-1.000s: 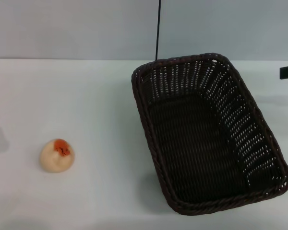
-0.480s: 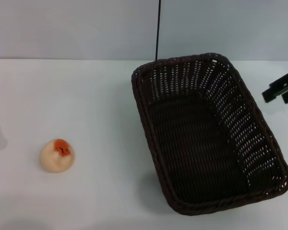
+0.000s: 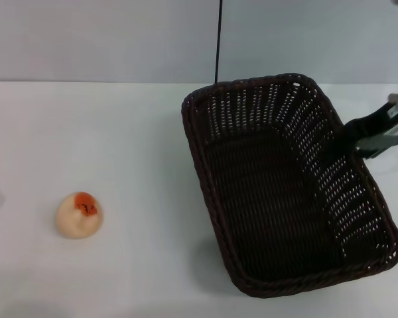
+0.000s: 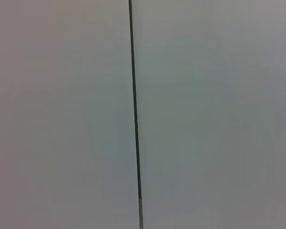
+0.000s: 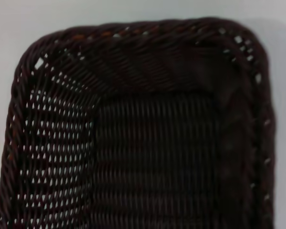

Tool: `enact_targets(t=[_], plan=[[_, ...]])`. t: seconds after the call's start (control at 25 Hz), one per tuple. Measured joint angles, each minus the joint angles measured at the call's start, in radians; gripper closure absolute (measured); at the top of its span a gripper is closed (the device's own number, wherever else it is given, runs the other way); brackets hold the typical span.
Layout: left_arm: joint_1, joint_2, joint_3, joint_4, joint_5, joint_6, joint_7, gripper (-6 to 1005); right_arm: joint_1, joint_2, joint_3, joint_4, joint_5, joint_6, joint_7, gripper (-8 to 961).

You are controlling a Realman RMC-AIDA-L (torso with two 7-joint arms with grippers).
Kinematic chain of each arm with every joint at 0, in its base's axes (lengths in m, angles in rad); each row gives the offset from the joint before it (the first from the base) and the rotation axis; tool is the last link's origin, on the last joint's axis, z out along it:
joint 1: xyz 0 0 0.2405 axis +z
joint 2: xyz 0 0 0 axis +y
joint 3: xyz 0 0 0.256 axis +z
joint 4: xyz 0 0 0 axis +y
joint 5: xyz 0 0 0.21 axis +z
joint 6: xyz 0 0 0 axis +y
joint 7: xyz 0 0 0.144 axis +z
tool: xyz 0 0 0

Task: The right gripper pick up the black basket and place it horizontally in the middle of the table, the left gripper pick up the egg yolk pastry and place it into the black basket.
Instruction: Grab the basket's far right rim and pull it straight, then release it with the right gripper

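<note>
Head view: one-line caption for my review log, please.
Right hand reaches over the black basket's right rim; egg yolk pastry sits apart on the white table.

Black two-pronged right tool (image 3: 361, 139) with pale trim.

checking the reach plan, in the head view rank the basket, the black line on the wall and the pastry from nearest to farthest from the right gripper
1. Basket: right of centre on the table; the right gripper is at its right rim.
2. Black line: on the back wall, above the basket's far left corner.
3. Pastry: far across on the left side of the table.
</note>
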Motion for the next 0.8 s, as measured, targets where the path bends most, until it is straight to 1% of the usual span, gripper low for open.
enact_targets(t=[0.04,0.16,0.2,0.52,0.8], plan=[[0.001,0.0,0.0,0.002,0.0,0.0,0.0,998,0.004,0.009,-0.009,0.024,-0.003,0.013,0.0,290],[0.004,0.001,-0.001,0.015,0.0,-0.001,0.0,998,0.006,0.015,-0.013,0.049,-0.008,0.026,0.002,302],[0.004,0.001,-0.001,0.018,0.0,0.0,0.0,998,0.005,0.021,-0.014,0.063,-0.015,0.039,0.005,314],[0.012,0.003,-0.002,0.025,0.0,0.007,-0.002,998,-0.012,0.036,-0.014,0.059,-0.018,0.052,-0.004,411],[0.012,0.005,-0.002,0.033,0.001,0.015,-0.002,997,-0.023,0.033,-0.008,0.064,-0.018,0.074,-0.004,607]])
